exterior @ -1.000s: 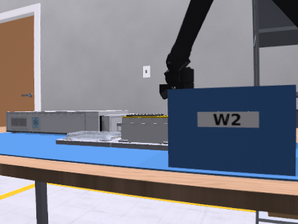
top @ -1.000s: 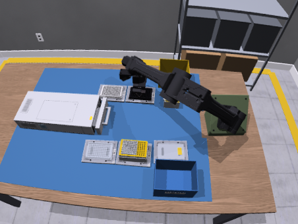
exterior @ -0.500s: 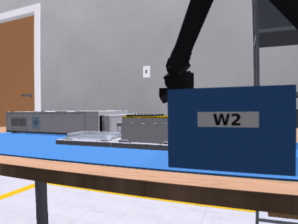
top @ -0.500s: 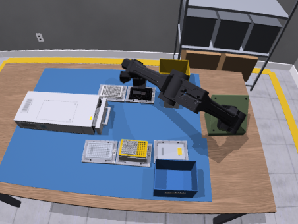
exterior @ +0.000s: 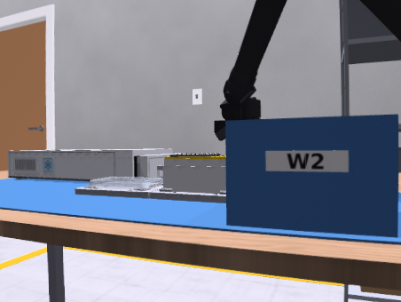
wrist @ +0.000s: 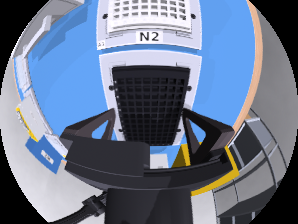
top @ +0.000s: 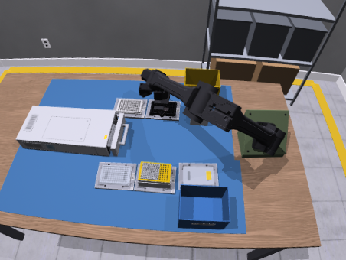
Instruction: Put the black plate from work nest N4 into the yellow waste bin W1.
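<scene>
The black plate [top: 162, 112] lies flat in its grey nest in the back row of the blue mat. In the wrist view the black plate [wrist: 149, 99] is a dark grid just below the label N2. My gripper [top: 159, 102] hangs right over it, open, with one finger on each side of the plate and nothing between them; it also shows in the wrist view [wrist: 149, 137]. The yellow waste bin W1 [top: 202, 79] stands upright behind and to the right of the plate. In the exterior view the wrist [exterior: 235, 113] shows, but the fingers are hidden behind a blue bin.
A white plate in nest N2 [top: 131, 106] sits just left of the black plate. A white instrument box [top: 69, 130] lies at the left. The front row holds a clear plate [top: 115, 175], a yellow-topped box [top: 155, 173] and a white nest [top: 198, 175]. Blue bin W2 [top: 204, 208] stands at the front.
</scene>
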Controlling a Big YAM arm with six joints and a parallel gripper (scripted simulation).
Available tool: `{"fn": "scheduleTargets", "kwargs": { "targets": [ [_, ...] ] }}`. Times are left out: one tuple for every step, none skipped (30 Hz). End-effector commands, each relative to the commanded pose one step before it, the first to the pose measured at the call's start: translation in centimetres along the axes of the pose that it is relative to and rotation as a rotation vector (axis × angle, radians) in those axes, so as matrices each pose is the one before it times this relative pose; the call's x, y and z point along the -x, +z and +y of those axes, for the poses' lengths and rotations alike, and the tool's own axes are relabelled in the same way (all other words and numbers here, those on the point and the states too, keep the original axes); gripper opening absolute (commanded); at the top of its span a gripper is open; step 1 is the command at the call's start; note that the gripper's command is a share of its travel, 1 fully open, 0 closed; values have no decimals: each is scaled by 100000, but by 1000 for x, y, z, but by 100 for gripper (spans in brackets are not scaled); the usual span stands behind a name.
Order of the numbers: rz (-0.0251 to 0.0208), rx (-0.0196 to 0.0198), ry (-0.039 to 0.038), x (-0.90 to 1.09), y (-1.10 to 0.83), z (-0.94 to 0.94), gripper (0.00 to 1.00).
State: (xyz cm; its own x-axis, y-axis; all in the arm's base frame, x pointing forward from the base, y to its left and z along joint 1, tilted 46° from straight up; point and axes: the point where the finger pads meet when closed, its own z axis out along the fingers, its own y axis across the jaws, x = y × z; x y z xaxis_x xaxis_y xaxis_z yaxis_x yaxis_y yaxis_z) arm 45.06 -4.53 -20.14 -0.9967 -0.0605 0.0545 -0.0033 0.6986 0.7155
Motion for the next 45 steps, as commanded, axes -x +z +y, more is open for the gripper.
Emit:
{"fn": "scheduleTargets", "kwargs": {
  "targets": [
    [-93,782,2884,-358,341,-927,100],
    [0,0,0,0,0,0,100],
    [0,0,0,0,0,0,100],
    [0,0,0,0,0,0,100],
    [0,0,0,0,0,0,100],
    [0,0,0,0,0,0,100],
    [0,0,0,0,0,0,100],
    [0,0,0,0,0,0,100],
    [0,0,0,0,0,0,100],
    [0,0,0,0,0,0,100],
    [0,0,0,0,0,0,100],
    [0,0,0,0,0,0,100],
    [0,0,0,0,0,0,100],
    [0,0,0,0,0,0,100],
    [0,0,0,0,0,0,100],
    [0,0,0,0,0,0,100],
    [0,0,0,0,0,0,100],
    [0,0,0,0,0,0,100],
    [0,0,0,0,0,0,100],
    [0,0,0,0,0,0,100],
    [0,0,0,0,0,0,100],
    [0,0,0,0,0,0,100],
    [0,0,0,0,0,0,100],
    [0,0,0,0,0,0,100],
    [0,0,0,0,0,0,100],
    [0,0,0,0,0,0,100],
    [0,0,0,0,0,0,100],
    [0,0,0,0,0,0,100],
    [0,0,0,0,0,0,100],
    [0,0,0,0,0,0,100],
    [0,0,0,0,0,0,100],
    [0,0,0,0,0,0,100],
    [0,0,0,0,0,0,100],
    [0,0,0,0,0,0,100],
    [0,0,0,0,0,0,99],
    [0,0,0,0,0,0,99],
    [0,0,0,0,0,0,98],
    [0,0,0,0,0,0,98],
    [0,0,0,0,0,0,97],
    [0,0,0,0,0,0,97],
    [0,0,0,0,0,0,96],
    [0,0,0,0,0,0,96],
    [0,0,0,0,0,0,95],
    [0,0,0,0,0,0,94],
    [0,0,0,0,0,0,94]
  ]
}}
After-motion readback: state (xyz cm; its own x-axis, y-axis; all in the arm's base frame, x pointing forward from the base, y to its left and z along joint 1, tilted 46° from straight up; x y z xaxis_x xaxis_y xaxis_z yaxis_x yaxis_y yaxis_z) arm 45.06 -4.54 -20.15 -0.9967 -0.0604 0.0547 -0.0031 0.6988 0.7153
